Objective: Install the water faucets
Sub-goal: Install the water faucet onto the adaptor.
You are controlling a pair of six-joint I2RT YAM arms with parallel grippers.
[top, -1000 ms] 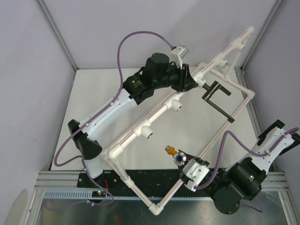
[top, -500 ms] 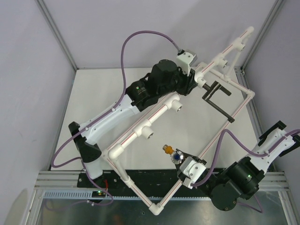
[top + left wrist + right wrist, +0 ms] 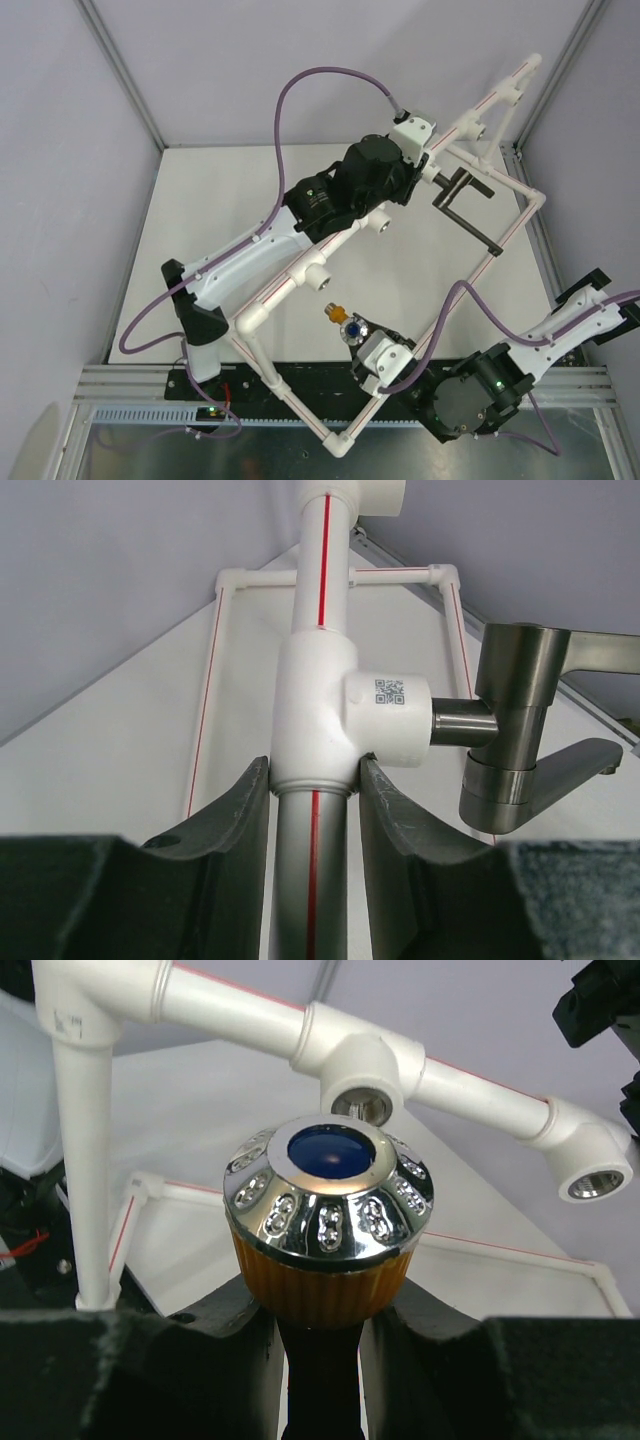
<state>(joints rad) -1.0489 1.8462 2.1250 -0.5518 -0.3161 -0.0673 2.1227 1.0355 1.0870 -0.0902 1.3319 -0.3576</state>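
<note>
Right tool pinches the brass tap by its body. The nearest open socket lies straight ahead of you, and the tap's long axis runs roughly toward it. Left tool clamps the pipe frame beside the seated black tap.

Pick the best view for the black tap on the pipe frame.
Left wrist: the black tap fills the right side, close, its stem entering the white tee that the left gripper clamps. Top external shows it whole but small. Right wrist shows the brass tap instead.
</note>
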